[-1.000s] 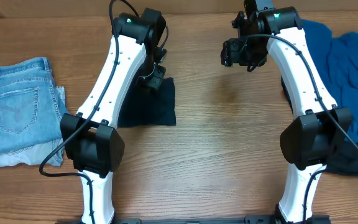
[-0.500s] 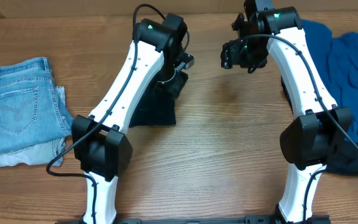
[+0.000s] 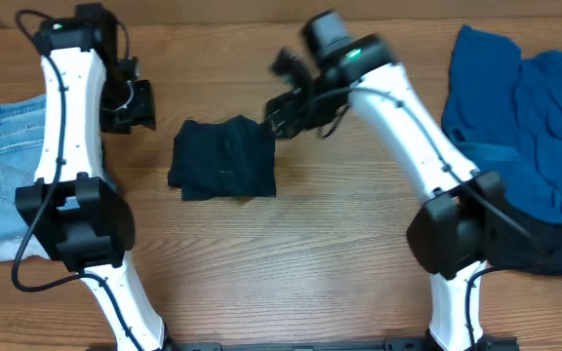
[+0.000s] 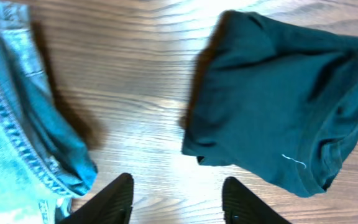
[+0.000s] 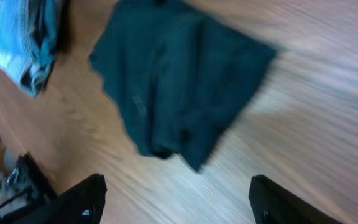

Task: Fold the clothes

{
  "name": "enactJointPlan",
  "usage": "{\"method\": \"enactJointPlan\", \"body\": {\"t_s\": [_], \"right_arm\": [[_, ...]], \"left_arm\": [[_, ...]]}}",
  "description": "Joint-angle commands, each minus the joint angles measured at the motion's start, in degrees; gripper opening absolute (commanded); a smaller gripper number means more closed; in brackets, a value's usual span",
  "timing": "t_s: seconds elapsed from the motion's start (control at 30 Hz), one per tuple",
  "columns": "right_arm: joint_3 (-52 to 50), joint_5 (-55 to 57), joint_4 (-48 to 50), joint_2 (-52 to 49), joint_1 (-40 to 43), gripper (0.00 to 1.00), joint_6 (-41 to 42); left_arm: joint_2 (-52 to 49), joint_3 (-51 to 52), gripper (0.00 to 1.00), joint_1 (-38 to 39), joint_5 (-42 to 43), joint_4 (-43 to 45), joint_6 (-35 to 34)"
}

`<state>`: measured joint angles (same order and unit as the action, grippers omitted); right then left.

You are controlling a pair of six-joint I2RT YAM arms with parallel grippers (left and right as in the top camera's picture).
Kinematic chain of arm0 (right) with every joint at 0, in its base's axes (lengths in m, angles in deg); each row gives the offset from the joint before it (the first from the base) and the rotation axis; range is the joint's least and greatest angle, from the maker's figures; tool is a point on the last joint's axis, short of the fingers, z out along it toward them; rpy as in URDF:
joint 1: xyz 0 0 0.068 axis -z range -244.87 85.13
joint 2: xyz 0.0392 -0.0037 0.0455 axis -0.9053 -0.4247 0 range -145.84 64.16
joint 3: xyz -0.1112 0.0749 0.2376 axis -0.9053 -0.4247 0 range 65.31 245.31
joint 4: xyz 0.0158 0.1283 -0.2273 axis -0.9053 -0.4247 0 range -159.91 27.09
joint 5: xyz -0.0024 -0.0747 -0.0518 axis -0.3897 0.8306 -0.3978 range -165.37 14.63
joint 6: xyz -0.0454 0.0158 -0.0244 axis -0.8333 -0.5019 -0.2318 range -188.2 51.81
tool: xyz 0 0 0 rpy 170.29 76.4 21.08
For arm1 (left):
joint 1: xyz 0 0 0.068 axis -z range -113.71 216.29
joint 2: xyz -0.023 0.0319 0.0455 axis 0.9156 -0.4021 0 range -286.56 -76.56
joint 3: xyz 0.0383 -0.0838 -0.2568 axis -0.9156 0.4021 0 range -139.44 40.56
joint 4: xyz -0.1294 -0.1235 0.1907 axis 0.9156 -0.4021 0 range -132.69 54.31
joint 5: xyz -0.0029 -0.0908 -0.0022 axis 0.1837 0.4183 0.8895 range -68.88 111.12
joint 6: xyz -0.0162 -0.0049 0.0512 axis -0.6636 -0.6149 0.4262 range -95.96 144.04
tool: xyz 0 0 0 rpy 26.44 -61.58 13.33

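One navy top (image 3: 224, 158) between left end effector (image 3: 130, 105), right end effector (image 3: 279, 115).

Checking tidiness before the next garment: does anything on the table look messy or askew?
The dark top lies folded but slightly skewed, its left edge bulging unevenly. The blue garments at the right are a crumpled, unfolded heap. The jeans at the left look folded.

A brown wooden tabletop (image 3: 349, 263) with a streaky grain fills every view; from overhead the grain runs side to side. In the left wrist view, pale glare lies across its bare boards. In the right wrist view, dark blurred shapes (image 5: 14, 180) sit past its lower-left edge, too unclear to name.
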<state>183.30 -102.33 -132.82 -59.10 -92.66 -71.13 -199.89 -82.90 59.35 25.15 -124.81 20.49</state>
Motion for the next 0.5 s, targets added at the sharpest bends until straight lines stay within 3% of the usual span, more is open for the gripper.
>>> {"method": "enactJointPlan", "body": {"t_s": [0.0, 0.23, 0.47], "right_arm": [[-7.26, 2.75, 6.12, -1.11, -5.01, 0.77, 3.19], [-20.15, 5.14, 25.83, -1.11, -9.44, 0.75, 4.46], [-21.24, 8.94, 30.23, -1.31, -9.44, 0.75, 4.92]], "left_arm": [[1.73, -0.02, 0.56, -2.19, 0.02, -0.04, -1.64], [1.73, -0.02, 0.6, -3.1, 0.5, 0.28, -1.66], [1.73, -0.02, 0.6, -3.13, 0.52, 0.33, -1.68]]}}
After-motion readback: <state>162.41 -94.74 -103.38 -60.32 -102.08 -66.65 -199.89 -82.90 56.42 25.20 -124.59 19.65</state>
